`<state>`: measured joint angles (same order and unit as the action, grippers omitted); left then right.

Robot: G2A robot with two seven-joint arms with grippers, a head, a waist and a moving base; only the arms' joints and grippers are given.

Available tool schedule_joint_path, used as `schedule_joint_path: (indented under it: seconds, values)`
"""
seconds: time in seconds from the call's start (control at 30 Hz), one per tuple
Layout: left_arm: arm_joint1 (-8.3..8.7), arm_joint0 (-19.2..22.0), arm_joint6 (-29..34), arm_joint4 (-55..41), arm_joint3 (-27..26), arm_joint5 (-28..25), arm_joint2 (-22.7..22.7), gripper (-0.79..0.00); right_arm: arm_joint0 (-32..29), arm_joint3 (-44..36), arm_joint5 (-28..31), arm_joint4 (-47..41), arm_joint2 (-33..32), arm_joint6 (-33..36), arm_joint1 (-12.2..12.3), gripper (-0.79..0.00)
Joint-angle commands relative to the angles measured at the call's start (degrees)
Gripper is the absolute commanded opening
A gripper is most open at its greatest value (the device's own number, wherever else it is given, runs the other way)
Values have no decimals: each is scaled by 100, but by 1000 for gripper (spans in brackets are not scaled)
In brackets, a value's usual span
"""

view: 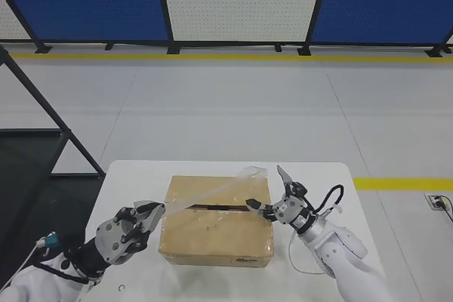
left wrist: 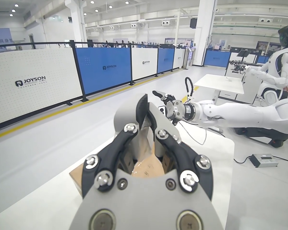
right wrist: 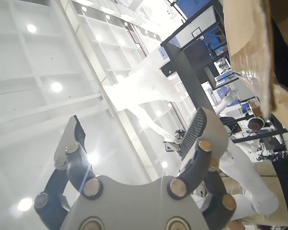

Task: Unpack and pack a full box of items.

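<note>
One strip of clear tape (view: pixel 211 189) stands fully peeled off the cardboard box (view: pixel 215 238), so the step in hand looks like unsealing, ahead of any unpacking; the flaps lie flat and nothing is out yet. The box sits in the middle of the white table (view: pixel 136 177); the tape rises over its top, running from the near left corner up toward the far right corner, where its end hangs free. The left gripper (view: pixel 152 210) hangs just beside the box's left edge, its jaws pinched tight on the crinkled near end of the tape; the right gripper (view: pixel 264 186) sits at the box's right edge beside the seam, jaws spread wide with nothing between them. The next move probably calls for a steady pull away from the box to free the far end; then the open jaws could catch a flap edge.
</note>
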<state>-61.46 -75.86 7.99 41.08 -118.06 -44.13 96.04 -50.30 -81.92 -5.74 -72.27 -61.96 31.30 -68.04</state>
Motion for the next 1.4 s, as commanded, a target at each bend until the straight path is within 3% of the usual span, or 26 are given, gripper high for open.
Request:
schedule_joint_path:
  seconds: [0.0, 0.37, 0.93, 1.37]
  values:
    - [4, -1, -2, -27, 2, -6, 0, -785, 2, -12, 118, 49, 39, -88, -29, 0]
    - [30, 29, 32, -99, -11, -35, -35, -785, 143, 177, 559, 228, 166, -359, -201, 0]
    - [63, -48, -16, -8, 13, -64, -19, -785, -299, -175, 920, 554, -694, -337, -159, 0]
    - [105, -186, 6, 49, -11, -393, 23, -785, -349, -516, 807, 968, -1215, -311, -119, 0]
